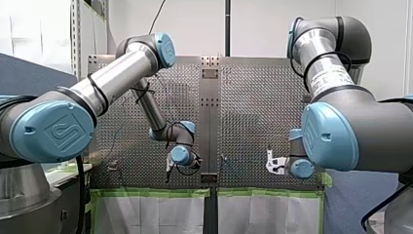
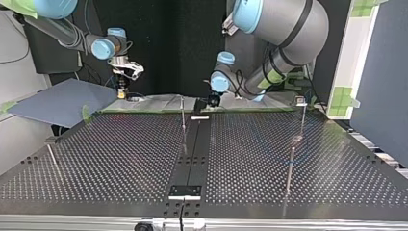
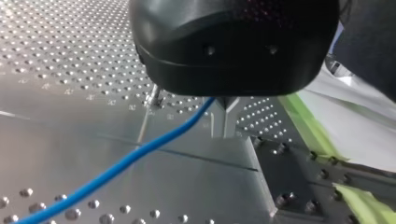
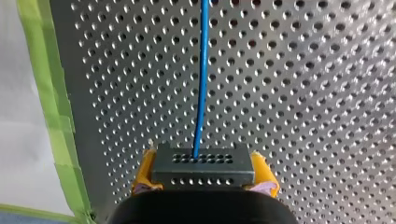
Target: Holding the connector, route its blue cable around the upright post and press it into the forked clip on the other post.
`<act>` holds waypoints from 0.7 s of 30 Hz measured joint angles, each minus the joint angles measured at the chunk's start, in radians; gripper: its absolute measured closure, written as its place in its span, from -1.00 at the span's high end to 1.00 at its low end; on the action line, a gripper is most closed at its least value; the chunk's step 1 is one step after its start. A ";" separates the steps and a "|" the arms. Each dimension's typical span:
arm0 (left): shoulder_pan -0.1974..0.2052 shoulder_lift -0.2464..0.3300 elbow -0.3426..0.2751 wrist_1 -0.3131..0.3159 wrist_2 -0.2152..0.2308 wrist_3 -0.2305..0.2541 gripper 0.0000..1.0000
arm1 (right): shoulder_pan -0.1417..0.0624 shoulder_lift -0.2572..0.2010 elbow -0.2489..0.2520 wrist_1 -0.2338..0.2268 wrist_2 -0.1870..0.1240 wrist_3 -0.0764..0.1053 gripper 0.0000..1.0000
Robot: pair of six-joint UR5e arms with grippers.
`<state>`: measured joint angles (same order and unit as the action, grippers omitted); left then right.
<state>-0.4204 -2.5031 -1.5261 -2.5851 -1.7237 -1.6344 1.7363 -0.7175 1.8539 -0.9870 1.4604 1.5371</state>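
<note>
In the right wrist view, my right gripper (image 4: 204,173) is shut on the grey perforated connector (image 4: 203,163), with a yellow pad (image 4: 145,172) on each side. The blue cable (image 4: 201,70) leaves the connector and runs straight ahead over the perforated table. In the left wrist view, my left gripper (image 3: 224,126) has its metal fingers together, and the blue cable (image 3: 116,168) runs out from them across the plate. A thin upright post (image 2: 183,118) stands near the table's middle. Another post with a clip on top (image 2: 301,102) stands at the top view's right.
Two more thin posts (image 2: 290,168) (image 2: 53,159) rise from the perforated table (image 2: 120,159). A black centre strip (image 2: 192,154) runs across it. Green tape (image 3: 308,126) lines the table edge beside my left gripper. A grey board (image 2: 57,101) lies at the top view's left.
</note>
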 joint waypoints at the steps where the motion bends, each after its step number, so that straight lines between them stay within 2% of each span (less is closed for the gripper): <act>1: 0.002 0.000 0.002 -0.001 0.003 -0.003 -1.00 | -0.002 0.000 -0.001 0.000 0.001 0.001 0.11; 8: 0.013 0.000 0.017 -0.014 0.010 -0.010 -1.00 | -0.016 0.002 -0.007 0.000 0.006 0.005 0.11; 21: 0.021 -0.001 0.033 -0.019 0.002 -0.011 -1.00 | -0.023 0.004 -0.012 -0.003 0.006 0.006 0.11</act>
<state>-0.3989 -2.5037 -1.4929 -2.6038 -1.7215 -1.6459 1.7137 -0.7131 1.8415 -0.9899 1.4663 1.5430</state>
